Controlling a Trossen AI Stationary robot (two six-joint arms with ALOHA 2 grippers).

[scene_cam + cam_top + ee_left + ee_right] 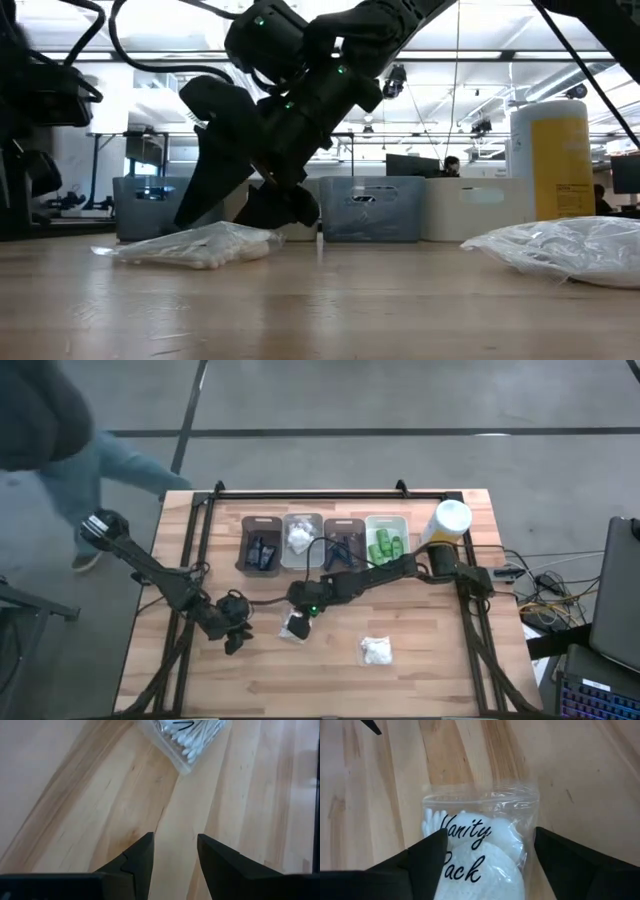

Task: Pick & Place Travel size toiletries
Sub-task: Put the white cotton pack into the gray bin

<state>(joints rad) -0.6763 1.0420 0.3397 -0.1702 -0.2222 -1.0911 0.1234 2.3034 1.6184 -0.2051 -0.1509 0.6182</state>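
Pale wood planks make up the table [420, 680], framed by black rails, with grey floor around it and a person's blue trouser legs at the upper left of the high view; the low view looks across into an office with ceiling lights. Four bins [325, 542] line the table's upper middle, and a yellow bottle [447, 522] with a white cap stands at their right end. One clear packet [480, 845] lies just left of centre in the high view, printed "Vanity Pack" in black script, with cotton buds and round white pads inside. A second white packet [377, 651] lies lower right of centre, well apart. Reaching in from the right, the right gripper [487, 852] is over the printed packet, its fingers [427, 857] spread wide on either side of the bag; whether they touch it cannot be told. At the lower left of the high view, the left gripper [175, 852] hangs over bare wood near the packet, fingers apart and holding nothing
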